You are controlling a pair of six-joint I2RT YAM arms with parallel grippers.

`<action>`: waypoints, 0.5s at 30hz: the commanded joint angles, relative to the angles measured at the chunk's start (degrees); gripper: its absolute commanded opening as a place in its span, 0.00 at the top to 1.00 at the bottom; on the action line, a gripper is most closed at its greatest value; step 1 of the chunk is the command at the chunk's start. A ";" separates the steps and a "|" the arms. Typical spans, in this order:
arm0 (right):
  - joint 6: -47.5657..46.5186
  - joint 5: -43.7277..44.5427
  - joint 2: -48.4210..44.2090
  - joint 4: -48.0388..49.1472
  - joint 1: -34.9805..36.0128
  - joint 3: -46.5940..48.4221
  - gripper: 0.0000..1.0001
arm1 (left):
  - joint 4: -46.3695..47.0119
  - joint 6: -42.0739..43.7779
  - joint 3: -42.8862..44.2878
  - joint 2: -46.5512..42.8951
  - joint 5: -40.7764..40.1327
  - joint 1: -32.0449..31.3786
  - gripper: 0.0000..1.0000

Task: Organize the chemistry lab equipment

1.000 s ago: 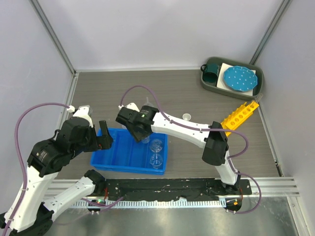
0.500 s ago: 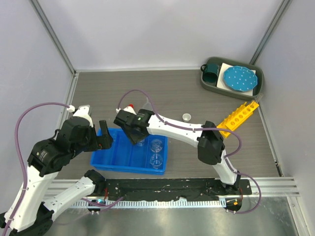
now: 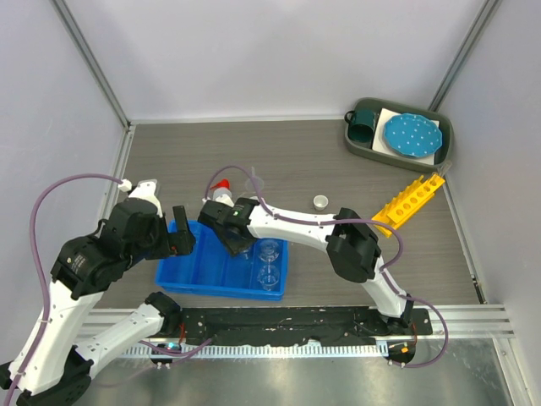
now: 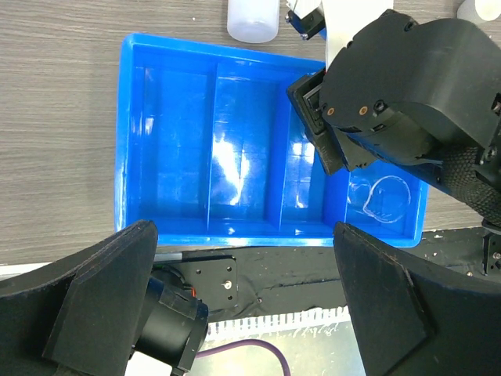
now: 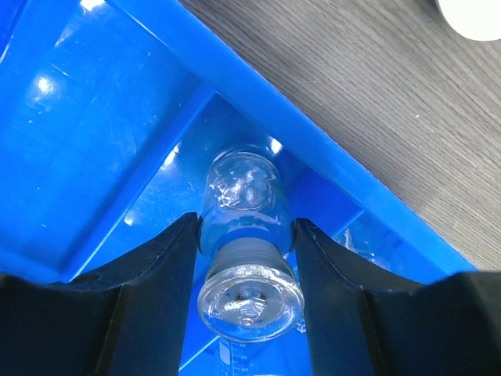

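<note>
You've got two beakers (image 3: 269,249), one flask (image 5: 243,196), one squeeze bottle (image 3: 221,193), one white dish (image 3: 320,201) and one yellow rack (image 3: 412,200). Also one blue bin (image 3: 203,264), one mug (image 3: 364,127) and one dotted plate (image 3: 412,135).

place: robot lab cell | cues: white walls (image 3: 279,51), yellow tube rack (image 3: 411,200)

A small clear glass flask (image 5: 241,188) is pinched between the right gripper (image 5: 244,229) fingers, low over a blue tray (image 3: 190,271) that holds two clear beakers (image 3: 269,249) in its right compartment. Outside the tray stand a white squeeze bottle (image 3: 221,193) with a red nozzle, a small white dish (image 3: 320,201) and a yellow holed rack (image 3: 410,201).
</note>
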 commanded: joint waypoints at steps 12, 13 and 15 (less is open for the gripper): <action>0.17 0.58 -1.60 2.75 -0.23 -0.46 0.45 | -0.60 0.09 1.72 0.49 -0.13 0.22 0.00; 0.17 0.67 -1.68 2.66 -0.23 -0.28 0.44 | -0.69 0.09 1.81 0.40 -0.13 0.22 0.00; 0.17 0.84 -1.95 1.79 -0.23 0.68 0.42 | -0.86 0.00 1.90 0.40 -0.13 0.22 0.00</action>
